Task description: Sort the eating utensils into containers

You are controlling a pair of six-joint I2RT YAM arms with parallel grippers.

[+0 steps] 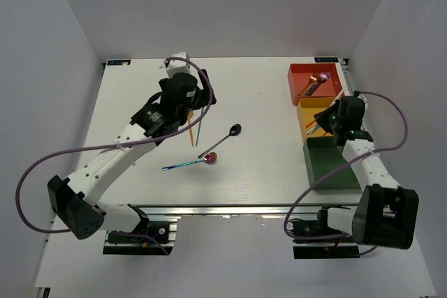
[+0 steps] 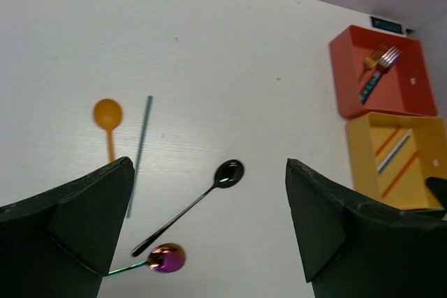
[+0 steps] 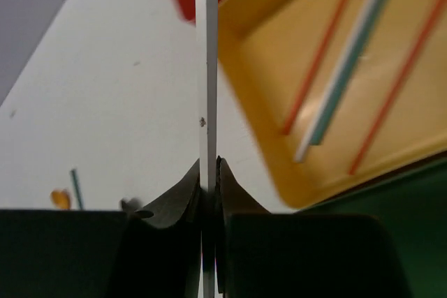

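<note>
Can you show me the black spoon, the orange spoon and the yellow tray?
black spoon (image 2: 229, 172), left wrist view, on its bowl.
orange spoon (image 2: 107, 113), left wrist view, on its bowl.
yellow tray (image 2: 431, 146), left wrist view, on its bare floor.

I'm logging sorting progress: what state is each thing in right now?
Left gripper: open, empty.
Right gripper: shut on pale chopstick.
Red tray: holds forks.
Yellow tray: holds three chopsticks.
Green tray: nothing visible inside; part hidden.
Black spoon: loose on table.
Iridescent spoon: loose on table.
Orange spoon: loose on table.
Teal chopstick: loose on table, beside orange spoon.
</note>
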